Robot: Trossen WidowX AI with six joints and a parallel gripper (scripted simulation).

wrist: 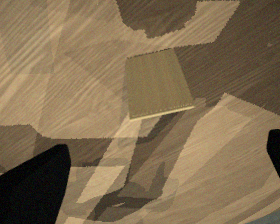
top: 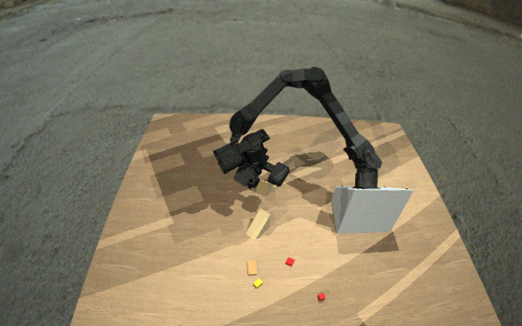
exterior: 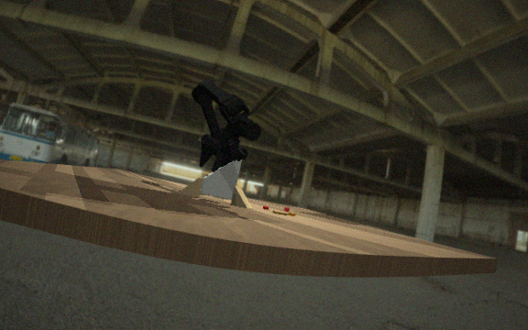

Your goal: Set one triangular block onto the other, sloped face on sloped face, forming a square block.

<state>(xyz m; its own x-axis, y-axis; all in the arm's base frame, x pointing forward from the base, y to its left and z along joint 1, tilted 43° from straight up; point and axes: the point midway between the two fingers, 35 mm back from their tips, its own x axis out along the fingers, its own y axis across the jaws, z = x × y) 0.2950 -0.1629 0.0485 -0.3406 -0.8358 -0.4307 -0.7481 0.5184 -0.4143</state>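
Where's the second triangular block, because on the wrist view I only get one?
Observer: The second triangular block stands apart from the one near your gripper, on the side toward the small coloured pieces in the top view.
Operator: Which small pieces? I can't see any.
Observer: Two red cubes, a flat orange piece and a small yellow piece, all on the table.
Operator: And are my fingertips down on the table?
Observer: No, the exterior view shows the open gripper raised above the tabletop.
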